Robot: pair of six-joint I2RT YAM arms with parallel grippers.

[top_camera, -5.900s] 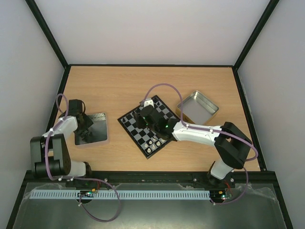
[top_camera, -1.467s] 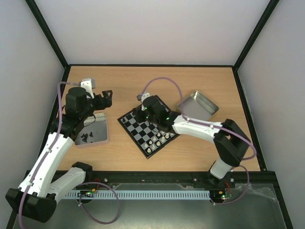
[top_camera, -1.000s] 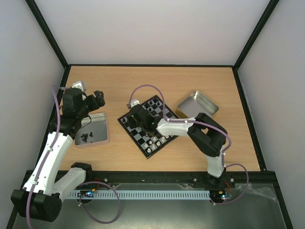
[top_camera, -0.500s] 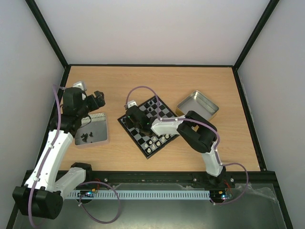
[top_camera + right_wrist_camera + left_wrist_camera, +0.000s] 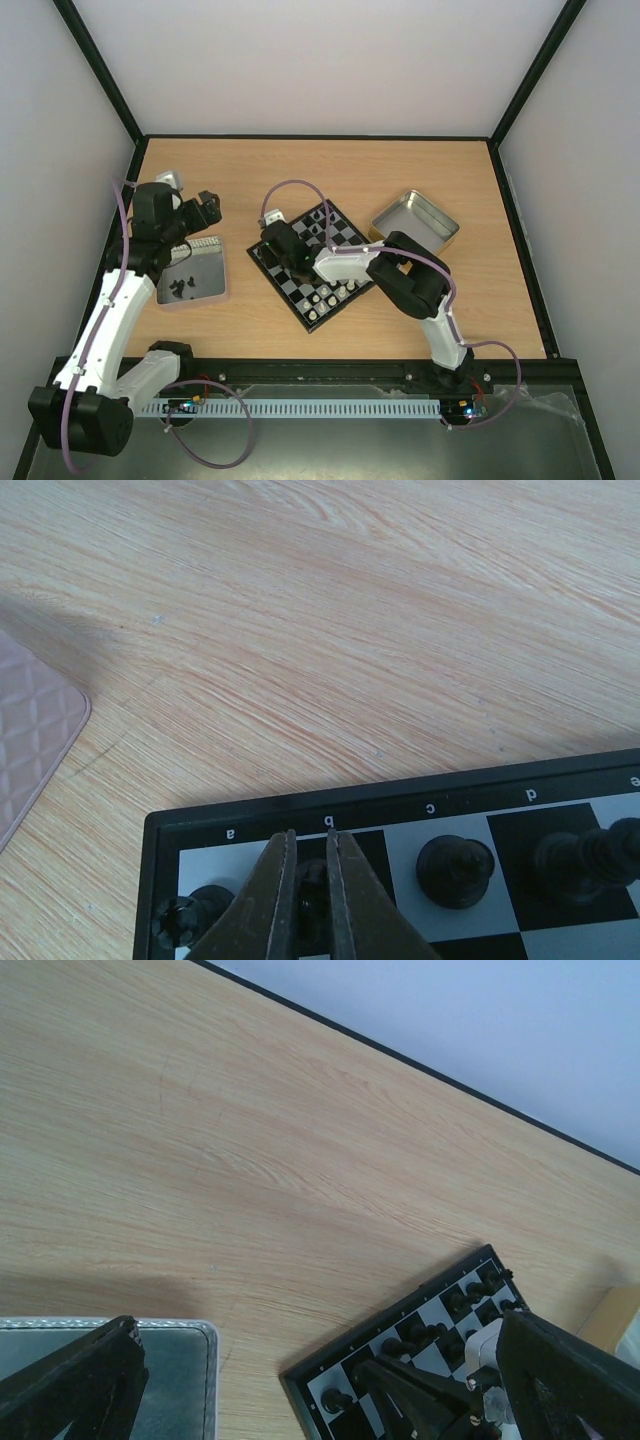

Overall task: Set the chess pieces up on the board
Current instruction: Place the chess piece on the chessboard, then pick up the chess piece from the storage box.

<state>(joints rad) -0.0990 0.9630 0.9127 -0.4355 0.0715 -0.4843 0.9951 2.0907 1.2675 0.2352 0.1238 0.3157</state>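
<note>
The board [image 5: 291,287] lies tilted at mid-table, with black chess pieces [image 5: 322,222] along its far side and white ones [image 5: 335,293] along its near side. My right gripper [image 5: 272,246] is down at the board's left corner. In the right wrist view its fingers [image 5: 310,838] are shut on a black piece [image 5: 312,885] on the b square, between a black rook [image 5: 185,920] and another black piece [image 5: 455,868]. My left gripper [image 5: 205,206] hangs open and empty above the left tin [image 5: 205,290], which holds several black pieces [image 5: 180,288]. Its wrist view shows the board's corner [image 5: 400,1355].
An empty metal tin [image 5: 415,225] stands right of the board. In the right wrist view a pinkish quilted surface with a rounded corner [image 5: 30,740] lies left of the board. The black frame rails [image 5: 320,137] border the wooden table.
My right gripper has slid left along the board's far row to its left corner with the black piece. The left arm has risen out of the left tin.
</note>
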